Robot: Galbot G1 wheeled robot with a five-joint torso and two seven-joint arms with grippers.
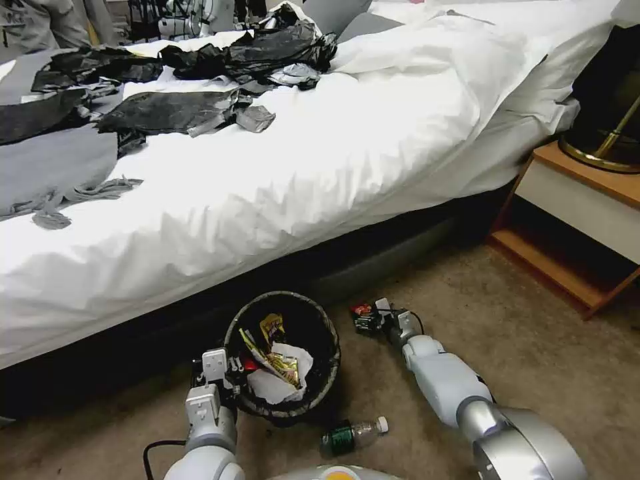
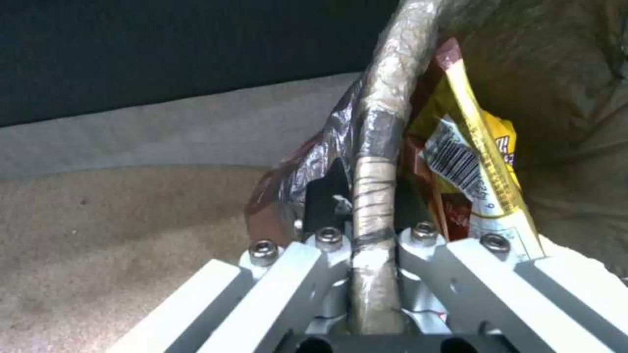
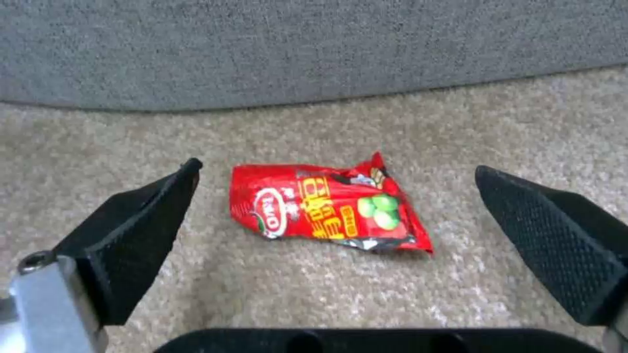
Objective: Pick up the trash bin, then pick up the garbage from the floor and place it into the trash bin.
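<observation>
Head view, trash bin: the trash bin (image 1: 283, 357) stood on the carpet (image 1: 533, 347) close beside the bed (image 1: 300, 153), its dark bag folded over the rim.
Head view, bin contents: yellow snack wrappers (image 1: 273, 343) and a white tissue wad (image 1: 283, 380) lay inside.
Head view, left gripper: the left gripper (image 1: 230, 380) sat at the bin's near-left rim.
Head view, right gripper: the right gripper (image 1: 368, 319) was low over the carpet, just right of the bin, at a red snack wrapper (image 1: 361, 309).
Head view, bottle: 1 clear bottle with a green label (image 1: 352, 436) lay on its side on the carpet in front of the bin.
Head view, surroundings: black and grey clothes (image 1: 200, 80) lay across the bed; a wooden nightstand (image 1: 573, 213) stood to the right.
Left wrist view, grip: the left gripper (image 2: 374, 206) was pinched on the bin's bag-covered rim (image 2: 382, 147), 1 finger on each side of the wall.
Left wrist view, wrapper: a yellow wrapper (image 2: 474, 162) with a barcode leaned against the inner side of the rim.
Right wrist view, fingers: the right gripper (image 3: 340, 211) was spread wide, its black pads (image 3: 150, 230) on either side of the red wrapper.
Right wrist view, garbage: the red snack wrapper (image 3: 327, 208) lay flat on the carpet between the pads, touching neither.
</observation>
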